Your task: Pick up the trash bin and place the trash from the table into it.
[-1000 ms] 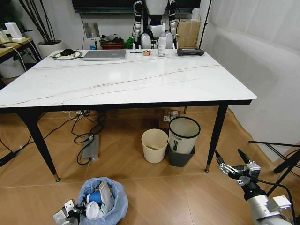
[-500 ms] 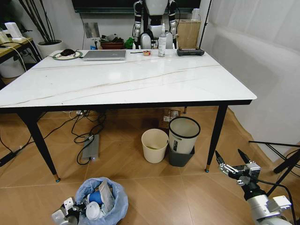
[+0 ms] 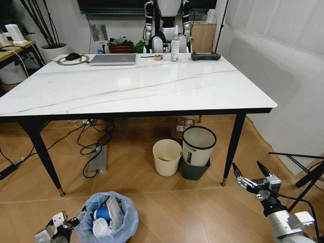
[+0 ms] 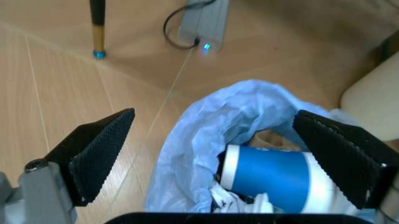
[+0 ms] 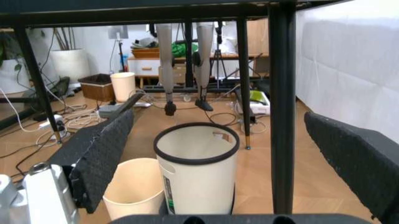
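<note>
Backing away to the bin's left, the left gripper (image 3: pixel 54 229) is hanging wide open beside the trash bin (image 3: pixel 109 217), risking snagging its billowing bag, while the right gripper (image 3: pixel 251 177) is idling open.

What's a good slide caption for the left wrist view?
Open left tool hovering over the trash bin, a blue paper cup lying inside its bag.

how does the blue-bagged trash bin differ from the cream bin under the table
The trash bin is lined with a crinkled light-blue bag; the cream bin has no liner. The trash bin holds litter, including a blue paper cup; the cream bin looks nearly empty. The trash bin stands on open floor beside the open left gripper; the cream bin sits under the table. Both are small, round and upright.
</note>
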{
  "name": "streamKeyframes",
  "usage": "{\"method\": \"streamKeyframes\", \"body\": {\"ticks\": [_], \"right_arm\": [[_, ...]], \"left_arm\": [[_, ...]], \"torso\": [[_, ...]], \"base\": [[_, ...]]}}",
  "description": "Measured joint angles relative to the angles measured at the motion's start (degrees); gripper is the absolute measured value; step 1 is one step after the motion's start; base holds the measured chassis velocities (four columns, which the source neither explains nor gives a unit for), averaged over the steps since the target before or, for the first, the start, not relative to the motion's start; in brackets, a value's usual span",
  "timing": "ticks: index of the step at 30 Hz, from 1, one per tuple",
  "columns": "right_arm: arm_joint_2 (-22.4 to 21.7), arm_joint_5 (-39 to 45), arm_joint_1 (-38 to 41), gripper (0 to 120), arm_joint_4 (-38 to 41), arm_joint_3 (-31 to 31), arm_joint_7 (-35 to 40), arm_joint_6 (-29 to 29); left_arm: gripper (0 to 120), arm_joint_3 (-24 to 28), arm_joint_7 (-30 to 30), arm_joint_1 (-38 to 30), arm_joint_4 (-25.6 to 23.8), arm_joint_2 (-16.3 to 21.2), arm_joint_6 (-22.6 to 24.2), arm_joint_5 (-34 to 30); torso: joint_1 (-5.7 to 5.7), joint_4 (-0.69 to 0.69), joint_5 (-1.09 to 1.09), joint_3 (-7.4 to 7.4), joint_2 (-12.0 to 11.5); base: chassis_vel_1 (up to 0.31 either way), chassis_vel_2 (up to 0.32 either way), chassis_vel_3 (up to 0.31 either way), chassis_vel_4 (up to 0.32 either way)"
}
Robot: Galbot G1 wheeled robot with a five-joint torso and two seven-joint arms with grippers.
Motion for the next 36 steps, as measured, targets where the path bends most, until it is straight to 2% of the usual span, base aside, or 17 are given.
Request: {"method": "streamKeyframes", "body": {"ticks": [2, 3, 7, 13, 19, 36], "right_arm": [[0.0, 0.0, 0.0, 100, 0.0, 0.0, 0.0, 0.0], [0.0, 0.0, 0.0, 100, 0.0, 0.0, 0.0, 0.0], [0.0, 0.0, 0.0, 100, 0.0, 0.0, 0.0, 0.0], [0.0, 0.0, 0.0, 100, 0.0, 0.0, 0.0, 0.0], [0.0, 0.0, 0.0, 100, 0.0, 0.0, 0.0, 0.0], [0.0, 0.0, 0.0, 100, 0.0, 0.0, 0.0, 0.0]], "left_arm": [[100, -1.01, 2.13, 2.93, -3.7, 0.43, -2.65, 2.38], [100, -1.01, 2.13, 2.93, -3.7, 0.43, -2.65, 2.38], [100, -2.8, 5.66, 8.63, -12.8, 0.89, -8.67, 6.28], [100, -2.68, 7.43, 8.62, -19.3, 0.67, -13.79, 9.39], [100, -2.58, 8.96, 6.4, -20.23, -0.2, -18.36, 12.59], [100, -2.54, 8.94, 6.11, -19.7, -0.34, -18.52, 12.65]], "torso": [[0.0, 0.0, 0.0, 0.0, 0.0], [0.0, 0.0, 0.0, 0.0, 0.0], [0.0, 0.01, 0.01, 0.0, 0.01], [0.0, 0.0, 0.01, 0.0, 0.01], [0.01, -0.01, 0.0, 0.01, 0.01], [0.01, 0.0, 0.01, 0.01, 0.01]], "base": [[0.0, 0.0, 0.0, 0.0], [0.0, 0.0, 0.0, 0.0], [0.0, 0.0, 0.0, 0.0], [0.0, 0.0, 0.0, 0.0], [0.0, 0.0, 0.0, 0.0], [0.0, 0.0, 0.0, 0.0]]}}
